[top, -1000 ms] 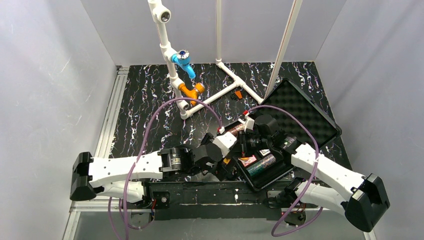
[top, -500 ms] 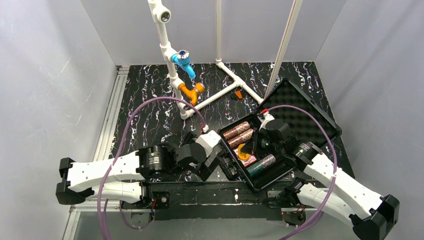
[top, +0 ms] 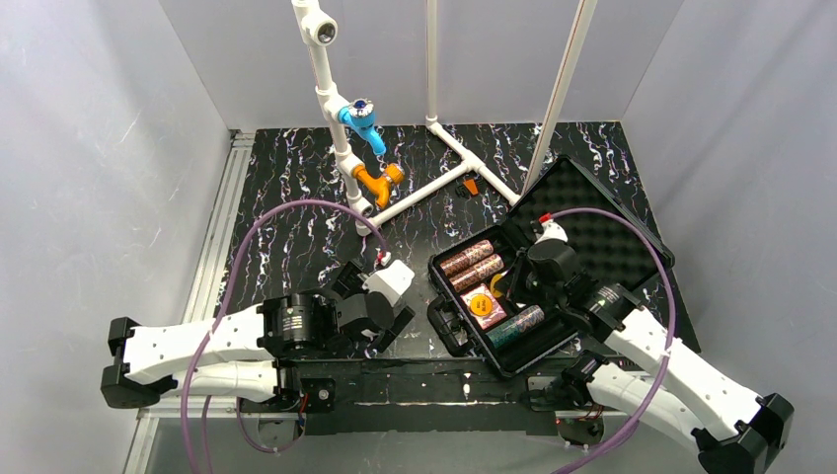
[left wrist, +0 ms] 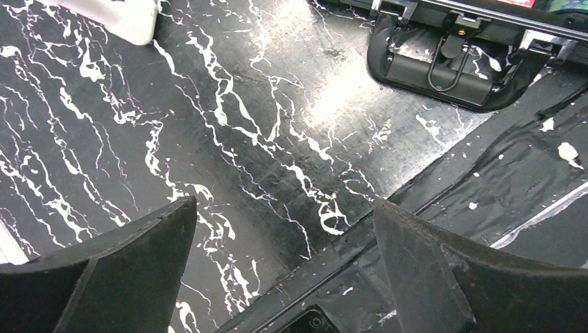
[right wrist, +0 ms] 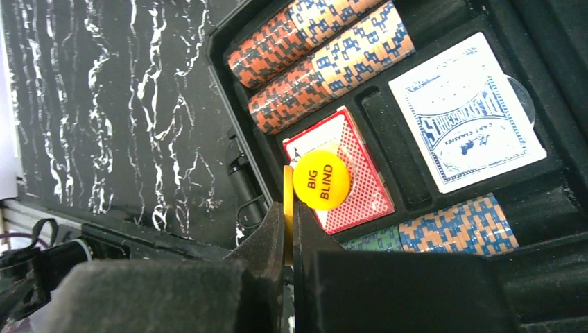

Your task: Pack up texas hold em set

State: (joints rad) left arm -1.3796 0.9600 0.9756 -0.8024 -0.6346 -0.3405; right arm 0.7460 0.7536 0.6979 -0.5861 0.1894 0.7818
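Note:
The black case (top: 460, 338) lies open at right, its foam-lined lid (top: 602, 222) tilted back. It holds two red-brown chip rolls (top: 471, 265), a dark green roll (top: 516, 326), and an orange "BIG BLIND" disc (right wrist: 321, 177) on a red card deck (right wrist: 360, 198), beside a blue-backed deck (right wrist: 466, 114). My right gripper (right wrist: 288, 215) hovers over the case's left half (top: 501, 288), shut on a second thin orange disc (right wrist: 287, 182) held edge-on. My left gripper (left wrist: 284, 205) is open and empty over the table left of the case handle (left wrist: 444, 69); in the top view it (top: 390, 321) is near the front edge.
A white pipe frame (top: 341, 118) with a blue fitting (top: 361, 123) and an orange fitting (top: 377, 180) stands at the back. A small orange piece (top: 471, 185) lies by its base pipe. An aluminium rail (top: 222, 227) runs along the left edge. Grey walls enclose the table.
My left gripper has drawn back leftward out of the case and stands open. My right gripper has moved a little right over the case. The BIG BLIND disc now shows on the red deck.

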